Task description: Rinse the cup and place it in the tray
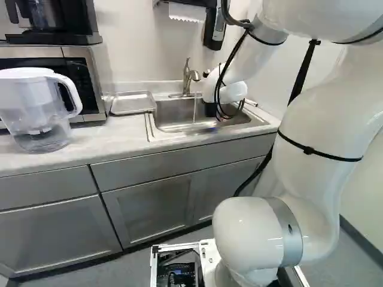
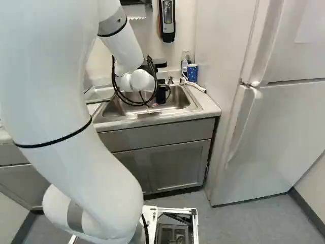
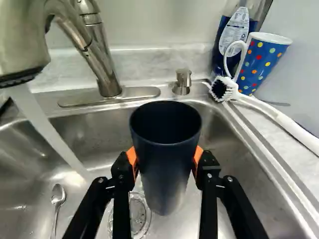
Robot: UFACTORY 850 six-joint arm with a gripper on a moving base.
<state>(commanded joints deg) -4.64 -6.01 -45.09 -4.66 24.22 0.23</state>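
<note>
Between the gripper (image 2: 159,95) pads (image 3: 198,155), the cup (image 3: 167,164) (mouth up).

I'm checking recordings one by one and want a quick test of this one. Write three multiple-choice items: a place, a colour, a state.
1. Where is the dark cup?
A) In the tray
B) Held by the gripper over the sink
C) On the floor

2. What is the main colour of the dotted mug?
A) Green
B) Red
C) Blue

3. How is the faucet?
A) Running
B) Turned off
C) Wrapped in cloth

Key:
1 B: its two fingers touch the cup from both sides, the basin below.
2 C: blue shows between the coloured dots.
3 A: a stream of water leaves the spout.
</note>
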